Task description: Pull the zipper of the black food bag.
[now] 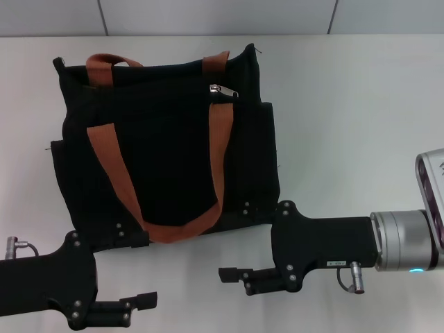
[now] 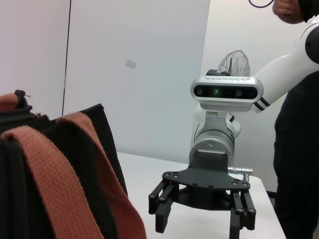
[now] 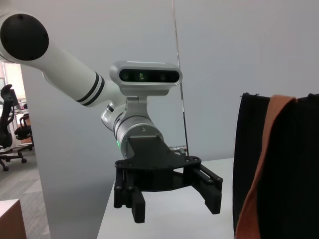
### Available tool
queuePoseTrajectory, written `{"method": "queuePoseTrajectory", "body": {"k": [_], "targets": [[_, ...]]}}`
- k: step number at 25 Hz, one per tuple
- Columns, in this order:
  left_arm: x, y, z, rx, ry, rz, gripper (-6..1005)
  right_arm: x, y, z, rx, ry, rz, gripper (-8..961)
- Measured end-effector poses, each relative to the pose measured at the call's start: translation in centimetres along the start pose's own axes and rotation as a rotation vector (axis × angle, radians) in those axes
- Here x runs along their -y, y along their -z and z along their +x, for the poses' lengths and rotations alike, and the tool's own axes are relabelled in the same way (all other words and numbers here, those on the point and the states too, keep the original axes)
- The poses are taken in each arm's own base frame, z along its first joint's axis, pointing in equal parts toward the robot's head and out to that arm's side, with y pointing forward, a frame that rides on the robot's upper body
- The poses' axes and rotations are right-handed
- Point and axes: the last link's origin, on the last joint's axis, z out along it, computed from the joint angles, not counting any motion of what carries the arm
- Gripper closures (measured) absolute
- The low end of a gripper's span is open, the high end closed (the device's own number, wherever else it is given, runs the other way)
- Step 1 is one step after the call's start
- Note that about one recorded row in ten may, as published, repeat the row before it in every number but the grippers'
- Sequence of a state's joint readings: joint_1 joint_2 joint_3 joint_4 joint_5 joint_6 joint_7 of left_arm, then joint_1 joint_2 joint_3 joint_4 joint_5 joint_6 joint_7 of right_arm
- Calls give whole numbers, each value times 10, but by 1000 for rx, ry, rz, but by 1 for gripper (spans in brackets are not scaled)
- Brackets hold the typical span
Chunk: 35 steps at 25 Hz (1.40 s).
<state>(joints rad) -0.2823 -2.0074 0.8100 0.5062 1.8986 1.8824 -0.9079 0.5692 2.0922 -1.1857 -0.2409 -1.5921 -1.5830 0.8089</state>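
The black food bag [image 1: 173, 159] lies on the white table [image 1: 347, 104] with two rust-orange strap handles [image 1: 220, 159]. The silver zipper pull [image 1: 223, 91] sits on the zip track near the bag's far top edge, right of middle. My left gripper [image 1: 139, 302] is open and empty at the near left, in front of the bag's lower left corner. My right gripper [image 1: 232, 275] is open and empty just in front of the bag's lower right corner, fingers pointing left. The left wrist view shows the bag [image 2: 99, 149] and the open right gripper [image 2: 202, 221]. The right wrist view shows the open left gripper [image 3: 174, 206].
White table surface stretches to the right of the bag. A wall [image 1: 222, 17] runs behind the table's far edge. A person [image 2: 299, 149] stands beside the right arm in the left wrist view. An office chair [image 3: 12, 134] stands far off in the right wrist view.
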Motion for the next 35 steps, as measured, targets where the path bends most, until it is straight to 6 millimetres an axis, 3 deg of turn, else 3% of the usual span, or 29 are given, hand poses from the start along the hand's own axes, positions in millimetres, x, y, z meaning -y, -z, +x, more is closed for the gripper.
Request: {"method": "queuePoseTrajectory", "body": {"k": [35], "targets": [[0,-1,1,-4,-1,0,172,2,-1,-2,10,12,5,193]]}}
